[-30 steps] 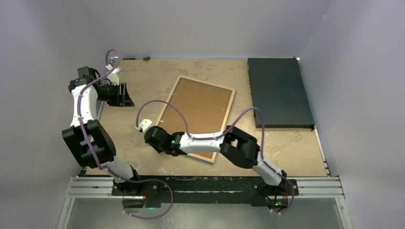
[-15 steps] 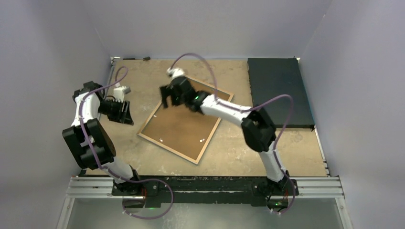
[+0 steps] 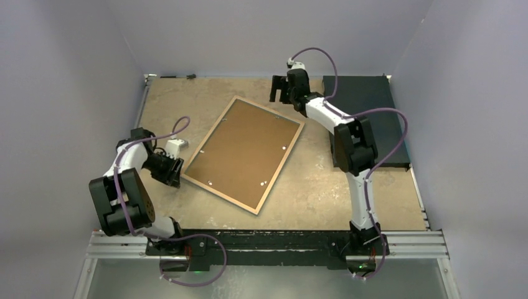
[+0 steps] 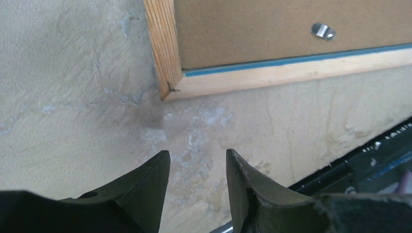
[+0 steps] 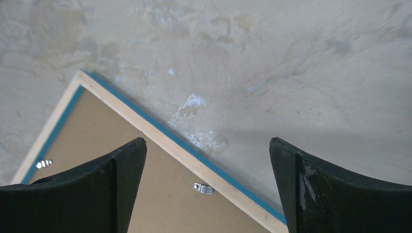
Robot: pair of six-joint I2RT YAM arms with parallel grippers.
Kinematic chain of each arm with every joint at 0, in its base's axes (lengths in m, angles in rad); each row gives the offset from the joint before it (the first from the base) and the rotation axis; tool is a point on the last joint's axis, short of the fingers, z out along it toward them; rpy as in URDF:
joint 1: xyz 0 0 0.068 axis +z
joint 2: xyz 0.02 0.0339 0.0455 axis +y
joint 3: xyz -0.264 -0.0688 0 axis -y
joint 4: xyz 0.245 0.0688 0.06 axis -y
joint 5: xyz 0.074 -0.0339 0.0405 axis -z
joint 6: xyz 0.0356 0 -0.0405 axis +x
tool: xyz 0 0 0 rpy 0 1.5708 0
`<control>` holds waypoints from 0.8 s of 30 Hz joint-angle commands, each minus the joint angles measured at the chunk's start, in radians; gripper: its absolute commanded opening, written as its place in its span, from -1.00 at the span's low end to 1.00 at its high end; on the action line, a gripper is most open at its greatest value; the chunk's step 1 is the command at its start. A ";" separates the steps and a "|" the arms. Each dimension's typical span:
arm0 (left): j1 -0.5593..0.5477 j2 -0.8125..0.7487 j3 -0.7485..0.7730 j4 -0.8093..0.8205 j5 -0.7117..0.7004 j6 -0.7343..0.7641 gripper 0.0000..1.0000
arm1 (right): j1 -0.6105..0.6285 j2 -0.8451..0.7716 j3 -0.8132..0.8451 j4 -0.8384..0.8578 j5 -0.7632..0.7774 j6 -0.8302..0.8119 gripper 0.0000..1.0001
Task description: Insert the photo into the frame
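**Tan rear of the frame faces up; both claws now flank its corners**

Tan-rimmed and blue-fronted, the thin rectangular picture frame (image 3: pixel 269 109) lies face down and askew in the middle of the sandy worktop (image 3: pixel 311 187). A plain brown backing board (image 3: pixel 243 152) sits inside its rim under small metal clips (image 4: pixel 323 30). The balloon photo shows in no view, and I cannot tell whether it already lies under that board.

A second ago the right arm stretched low across the frame's near-left end. It has since swung over the frame to the far corner, beside the dark rectangular mat (image 3: pixel 364 118). There the right claw (image 3: pixel 280 92) hangs spread wide and empty. The frame itself has slid and turned a little to the left. The left claw (image 3: pixel 173 172) has dropped from the far left to just beside the frame's near-left corner, its fingers slightly parted and holding nothing.

With a claw at opposite corners, this looks to me like squaring up the frame, or readying to turn the clips and free the board.
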 commanded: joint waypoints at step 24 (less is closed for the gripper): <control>-0.196 0.261 0.151 0.491 -0.110 -0.404 -0.11 | -0.028 -0.323 -0.736 0.282 -0.217 0.273 0.98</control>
